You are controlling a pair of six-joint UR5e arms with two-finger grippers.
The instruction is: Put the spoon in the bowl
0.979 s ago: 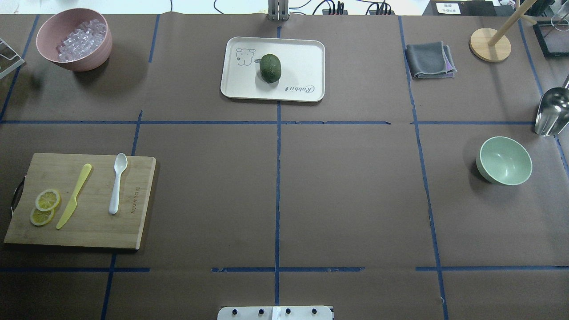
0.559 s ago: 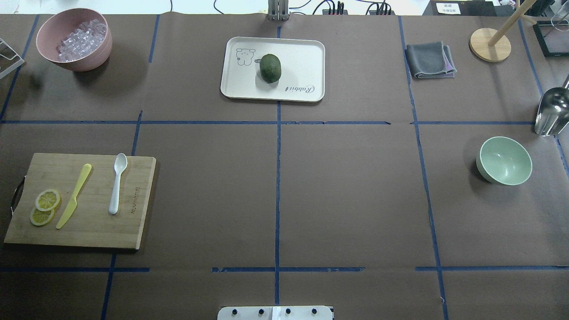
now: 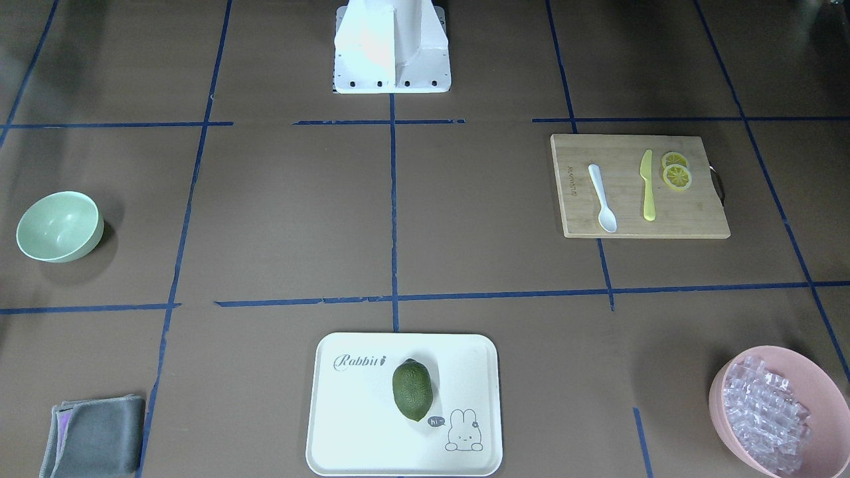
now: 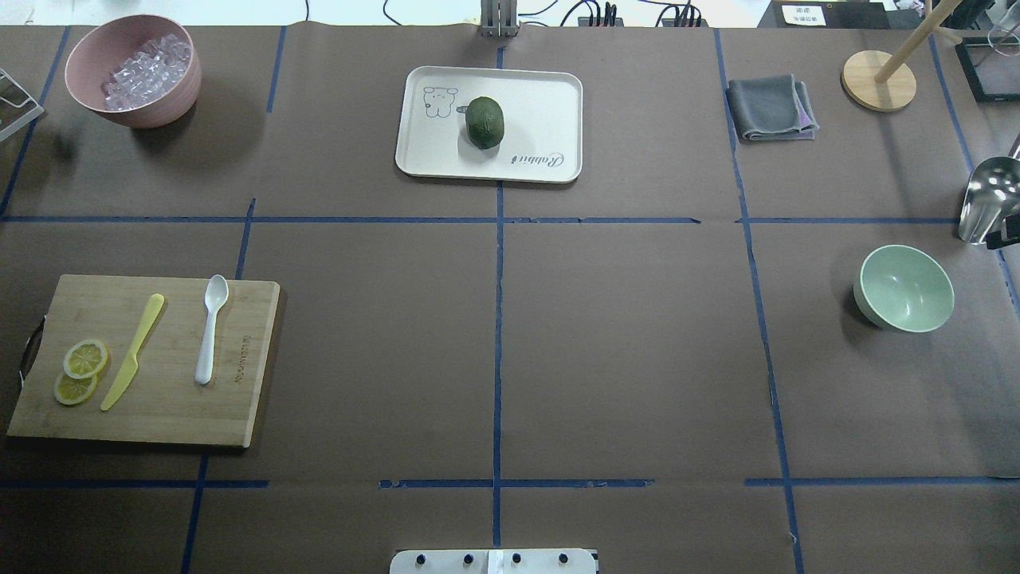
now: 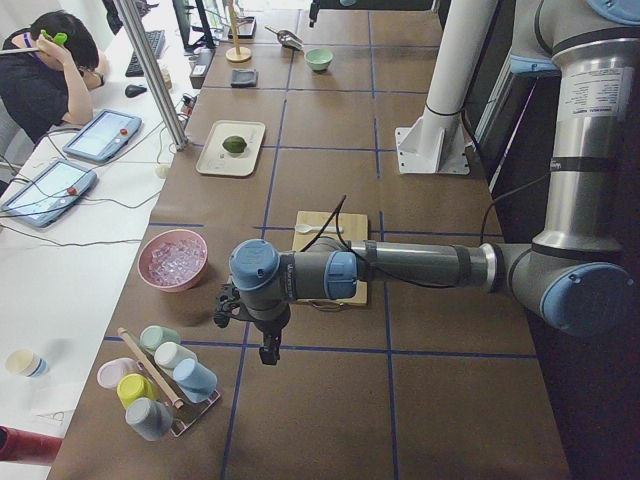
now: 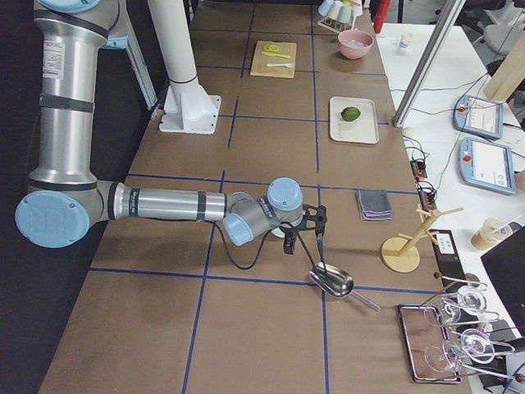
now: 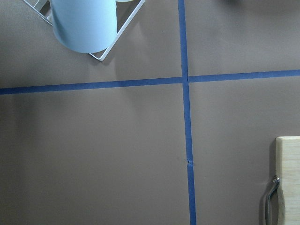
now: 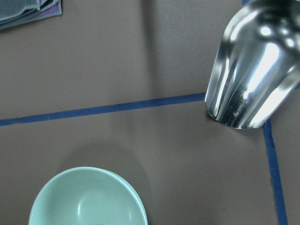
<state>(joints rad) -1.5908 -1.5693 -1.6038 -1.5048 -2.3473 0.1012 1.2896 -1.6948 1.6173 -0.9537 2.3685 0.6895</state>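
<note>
The spoon (image 4: 211, 328) lies flat on the board (image 4: 159, 414) at the lower left of the overhead view, untouched. Its long axis runs nearly up and down that frame, head toward the top, handle end toward the bottom, the head leaning slightly right. The knife (image 4: 131, 353) lies just left of it, apart, on a similar slant. The bowl (image 4: 904, 287) sits upright and empty at the right middle of that frame, well apart from the spoon, across the table.

The left gripper (image 5: 268, 352) is the nearer one to the spoon. In the left side view it hangs at the lower middle over bare table, with the board above and right of it, partly behind the forearm. Its wrist camera catches only the board's handle edge at the lower right corner, so the spoon lies off past that right edge. Whether its jaws are parted or closed, I cannot tell. The right gripper (image 6: 316, 220) hovers near the bowl and the metal scoop (image 8: 251, 65); its jaws cannot be judged either.

The pickup looks not yet begun. The left arm would need to reach the board and set its jaws across the slim handle.

Counted: one spoon, one knife, one board, two lemon slices (image 4: 86, 358), one green bowl, one pink bowl (image 4: 133, 70), one tray (image 4: 542, 96), one metal scoop, one cloth (image 4: 771, 108).
</note>
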